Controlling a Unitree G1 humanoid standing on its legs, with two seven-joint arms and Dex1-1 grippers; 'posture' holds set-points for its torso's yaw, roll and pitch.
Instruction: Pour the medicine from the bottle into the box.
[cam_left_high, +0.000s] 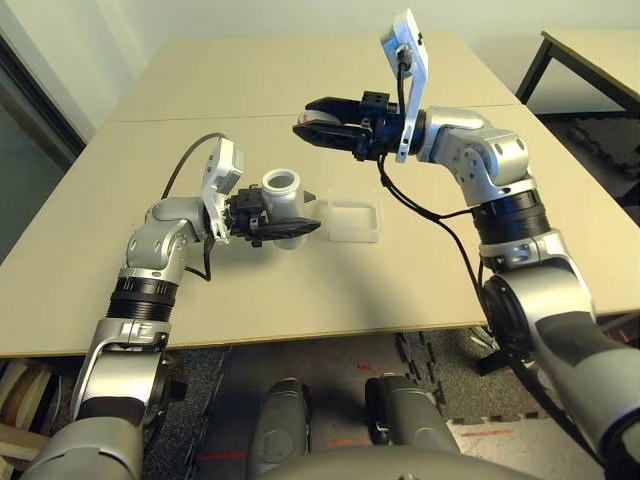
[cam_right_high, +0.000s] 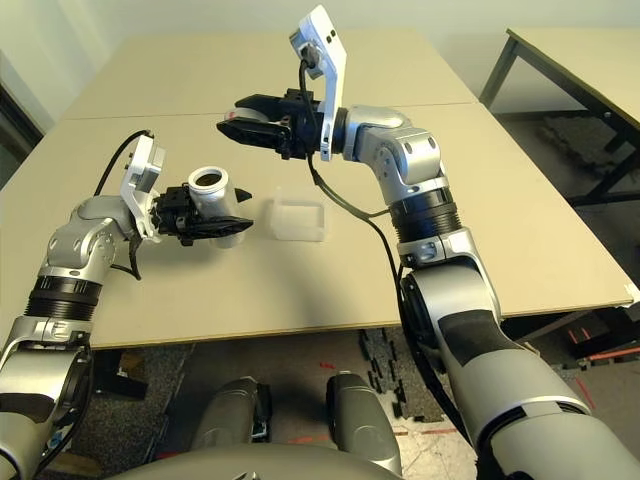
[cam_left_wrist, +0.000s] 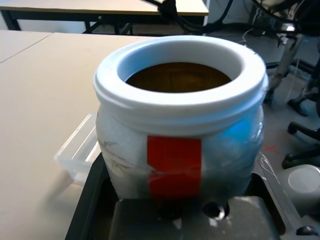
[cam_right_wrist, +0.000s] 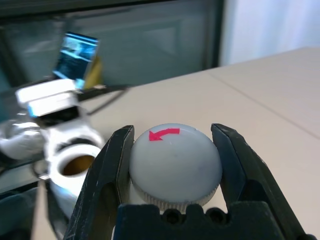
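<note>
Silver-grey and upright, or nearly so, the bottle (cam_left_high: 284, 205) is gripped by the left gripper (cam_left_high: 312, 212) in the left eye view, above the table (cam_left_high: 150, 300). The box (cam_left_high: 353, 222) sits on the table just beside it, towards the robot's right. The right gripper (cam_left_high: 301, 117) is raised farther forward, its two fingers closed on the cap (cam_left_high: 320, 117). So the opening of the bottle is done, and both hands of the robot are occupied.

In the left wrist view, the white mouth (cam_left_wrist: 245, 75) of the bottle is open and points upward. Its inside looks brown, but one cannot tell where the medicine is. A part of the box is visible behind the bottle. No pill can be made out in the box, so the pouring seems to be left: the bottle must probably go over the box and be tilted.

In the right wrist view, the round cap is held between the fingers, with a red arrow (cam_right_wrist: 164, 133) on its top. The cap is well apart from the bottle, so it should not disturb the pouring.
</note>
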